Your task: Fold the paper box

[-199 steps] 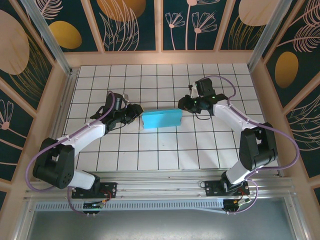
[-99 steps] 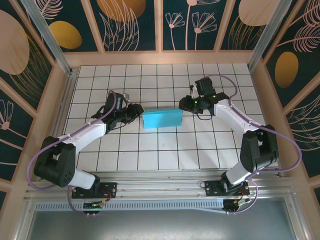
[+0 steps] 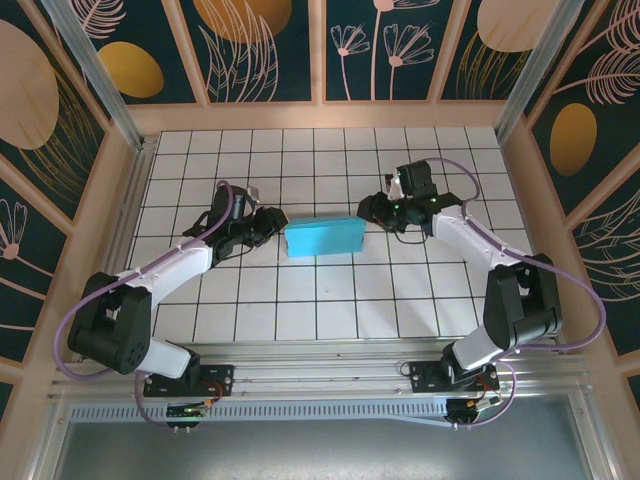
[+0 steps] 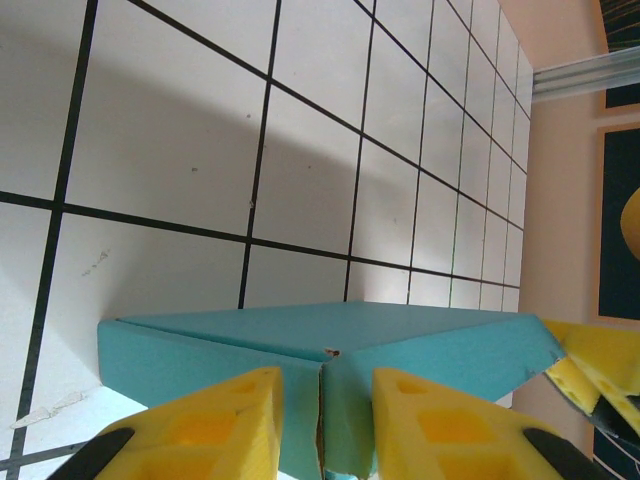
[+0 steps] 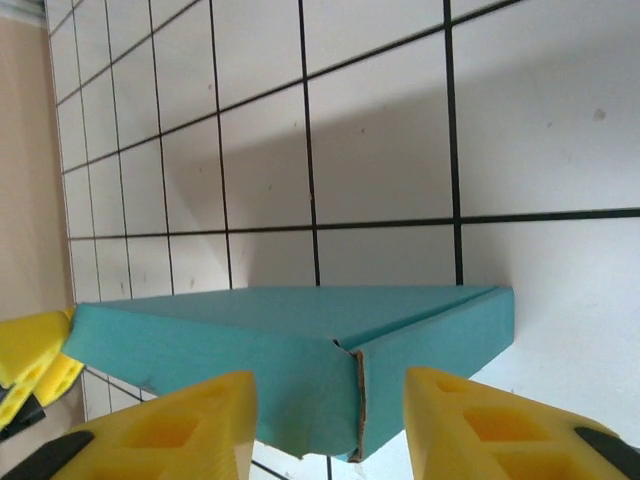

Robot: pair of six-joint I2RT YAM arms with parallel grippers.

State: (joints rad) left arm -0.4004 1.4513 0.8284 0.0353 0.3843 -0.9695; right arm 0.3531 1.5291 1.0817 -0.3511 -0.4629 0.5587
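Two arms reach inward over a white tiled surface (image 3: 300, 300) and meet at opposite ends of the paper box (image 3: 323, 238). The box lies flat near the middle of the surface, folded up as a shallow closed rectangle with its teal side outward and its long axis running left to right.

Left arm (image 3: 170, 265): the left jaws stand narrowly apart at the box's left end. In the left wrist view the box (image 4: 330, 345) fills the lower frame. The two yellow pads (image 4: 215, 430) sit in front of its end wall, one on each side of a vertical seam in the card. Whether the pads press on the card cannot be told, and nothing is pinched between them.

Right arm (image 3: 470, 235): the right jaws stand wider, just beside the box's right end. In the right wrist view the yellow pads (image 5: 170, 430) flank a corner of the box (image 5: 250, 350), where a raw card edge shows at the fold, with clear space on either side.

Each wrist view also catches the opposite arm's yellow fingertips (image 4: 600, 370) (image 5: 30, 350) at the box's far end.
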